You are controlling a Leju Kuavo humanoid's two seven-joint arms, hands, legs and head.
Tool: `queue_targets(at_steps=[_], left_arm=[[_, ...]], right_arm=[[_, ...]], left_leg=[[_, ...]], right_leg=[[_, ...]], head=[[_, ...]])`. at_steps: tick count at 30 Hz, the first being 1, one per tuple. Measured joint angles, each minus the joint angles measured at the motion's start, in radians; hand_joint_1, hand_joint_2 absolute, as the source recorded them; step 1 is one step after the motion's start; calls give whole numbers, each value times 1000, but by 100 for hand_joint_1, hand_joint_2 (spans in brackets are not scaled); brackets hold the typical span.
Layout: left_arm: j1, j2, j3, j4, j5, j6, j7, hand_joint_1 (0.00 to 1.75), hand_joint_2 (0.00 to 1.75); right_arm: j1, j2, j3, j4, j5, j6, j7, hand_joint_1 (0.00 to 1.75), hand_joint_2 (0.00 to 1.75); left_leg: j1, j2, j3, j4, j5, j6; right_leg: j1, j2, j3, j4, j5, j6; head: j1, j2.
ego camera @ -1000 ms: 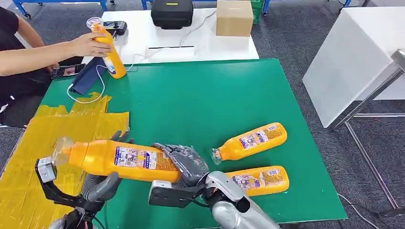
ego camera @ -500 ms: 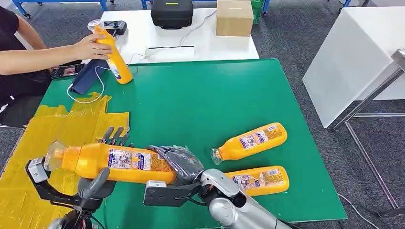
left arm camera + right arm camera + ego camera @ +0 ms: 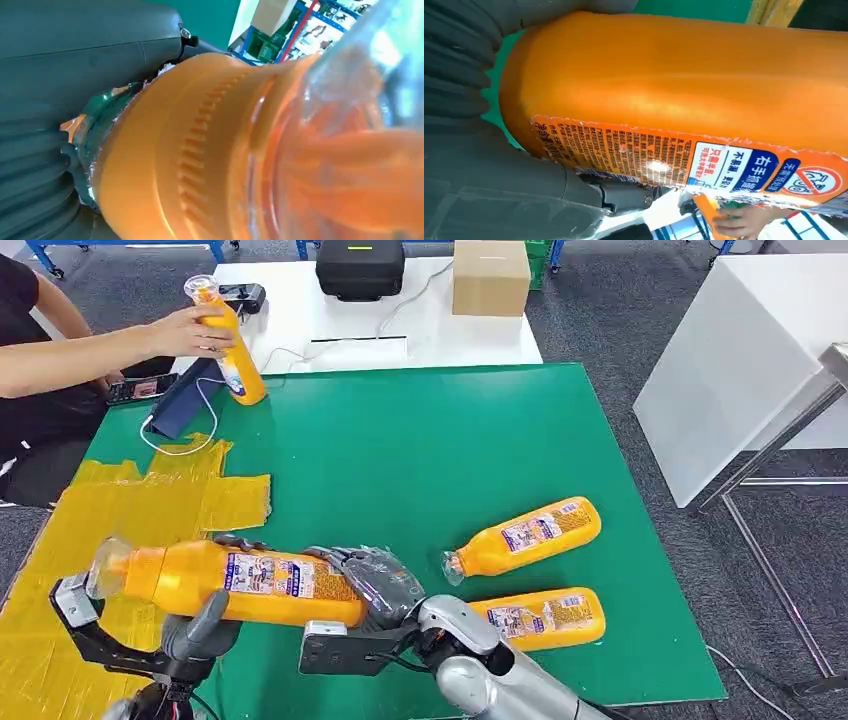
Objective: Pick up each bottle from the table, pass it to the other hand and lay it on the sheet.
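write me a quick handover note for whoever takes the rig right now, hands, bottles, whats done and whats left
Right hand: grips the base end of the held bottle.
Left hand: fingers wrapped round the same bottle nearer its neck; handover is mid-way, both hands on it.
Held bottle lies level, its cap end over the yellow sheet.
Two bottles lie on the green table, right of the hands.
A person's hand holds another bottle upright at the table's far left corner.
Done: no bottle on the sheet yet.
Left: release with the right hand, lay this bottle down, then the others.
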Motion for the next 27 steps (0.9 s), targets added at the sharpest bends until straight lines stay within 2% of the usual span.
queue_targets(at_steps=[4,5,6,7,8,12,17,21,27], left_arm=[[0,0,2,0,-6,-2,-15,175,175],[0,-1,2,0,-6,-2,-16,175,175],[0,-1,2,0,-7,-3,-17,175,175],[0,-1,2,0,-7,-3,-17,175,175],[0,-2,2,0,-8,-3,-17,175,175],[-2,-6,4,-3,-84,11,-44,175,175],[-26,-29,59,-22,-369,104,-115,175,175],[-74,-39,184,-35,-736,252,-191,175,175],[-88,-39,359,-37,-1209,412,-309,175,175]], right_arm=[[0,-1,0,0,6,-10,0,161,175],[0,-1,0,0,6,-11,0,131,175],[0,-2,0,0,6,-12,0,0,175],[0,-3,0,0,6,-13,0,0,175],[0,-3,0,0,6,-14,1,0,0],[12,-7,0,0,72,-52,23,0,0],[73,-22,-53,-34,145,-108,47,0,0],[172,-32,-134,-172,309,-142,45,0,0],[299,-37,-246,-355,448,-144,21,0,0]], left_leg=[[0,0,0,0,0,0],[0,0,0,0,0,0],[0,0,0,0,0,0],[0,0,0,0,0,0],[0,0,0,0,0,0],[0,0,0,0,0,0],[0,-1,0,0,0,0],[0,-1,0,0,0,0],[1,0,0,0,0,0]], right_leg=[[0,0,0,0,0,0],[0,0,0,0,0,0],[0,0,0,0,0,0],[0,0,0,0,0,0],[0,0,0,0,0,0],[0,0,0,0,0,0],[0,0,0,0,0,0],[0,-1,0,0,0,0],[1,0,-1,0,0,0]], head=[[0,0],[0,0],[0,0],[0,0],[0,0],[0,0],[0,0],[0,0],[0,0]])
